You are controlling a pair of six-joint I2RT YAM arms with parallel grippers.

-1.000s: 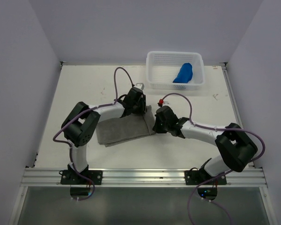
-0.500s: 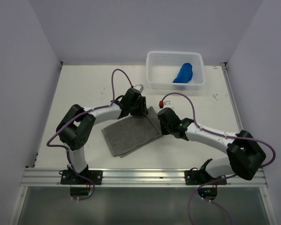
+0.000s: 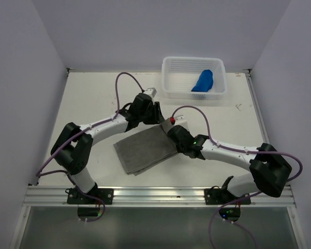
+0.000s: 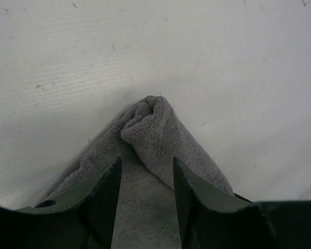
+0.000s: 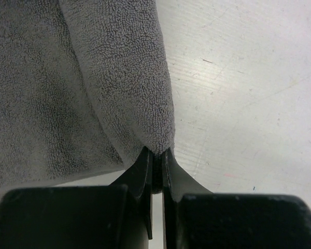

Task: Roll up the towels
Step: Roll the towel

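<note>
A grey towel lies folded flat on the table between both arms. Its far corner is bunched into a small fold just past my left gripper. That gripper is open, its fingers standing apart over the cloth and gripping nothing. In the top view the left gripper sits at the towel's far corner. My right gripper is shut on the grey towel's folded edge; from above it is at the towel's right side. A blue towel lies rolled inside the basket.
The white perforated basket stands at the back right of the table. Walls enclose the left, back and right sides. A metal rail runs along the near edge by the arm bases.
The grey towel has turned and slid toward the near side. My left gripper moved up. The right gripper shifted slightly to the right, still pinching the edge.
</note>
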